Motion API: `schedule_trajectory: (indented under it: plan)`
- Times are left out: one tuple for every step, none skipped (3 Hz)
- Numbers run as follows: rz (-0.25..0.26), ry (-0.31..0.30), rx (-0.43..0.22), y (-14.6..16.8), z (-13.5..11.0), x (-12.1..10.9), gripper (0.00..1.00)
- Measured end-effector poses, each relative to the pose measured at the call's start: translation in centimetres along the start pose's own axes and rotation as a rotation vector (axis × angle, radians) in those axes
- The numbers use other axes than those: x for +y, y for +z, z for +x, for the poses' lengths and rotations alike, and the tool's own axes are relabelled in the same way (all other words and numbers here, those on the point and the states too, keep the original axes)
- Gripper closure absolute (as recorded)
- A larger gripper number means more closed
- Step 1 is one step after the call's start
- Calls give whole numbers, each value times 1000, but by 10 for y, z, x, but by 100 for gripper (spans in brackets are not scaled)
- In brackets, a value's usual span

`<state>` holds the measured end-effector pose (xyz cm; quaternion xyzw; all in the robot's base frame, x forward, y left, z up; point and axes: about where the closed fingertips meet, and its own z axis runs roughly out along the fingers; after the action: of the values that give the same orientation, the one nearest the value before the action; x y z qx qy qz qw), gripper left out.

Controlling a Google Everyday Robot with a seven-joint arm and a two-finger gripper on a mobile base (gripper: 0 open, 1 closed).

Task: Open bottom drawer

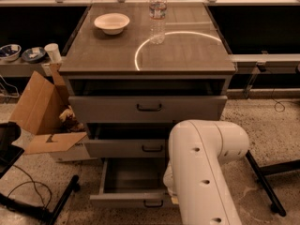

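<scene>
The bottom drawer (124, 200) is the lowest of three grey fronts on the cabinet. It stands pulled out toward me, and its plain grey tray (133, 175) shows inside. Its small black bar handle (153, 204) sits near the right end of the visible front. My white arm (201, 168) reaches down at the drawer's right end and covers that corner. The gripper is hidden behind the arm, somewhere by the drawer front close to the handle.
The middle drawer (119, 148) and top drawer (108, 108) stand slightly out. A bowl (112, 23) and a water bottle (158, 14) are on the cabinet top. An open cardboard box (37, 111) sits on the left. Black stand legs are at left (61, 200) and right (262, 182).
</scene>
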<state>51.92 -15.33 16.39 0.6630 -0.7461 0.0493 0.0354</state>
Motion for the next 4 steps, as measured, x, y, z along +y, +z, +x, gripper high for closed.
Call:
schedule_trajectory:
  plan:
    - [-1,2,0,0,0,1,100]
    - [-5,12,0,0,2,8,100]
    - [1,20,-23,-4,-3,9,100]
    - [-8,32,-21,-3,3,21,100]
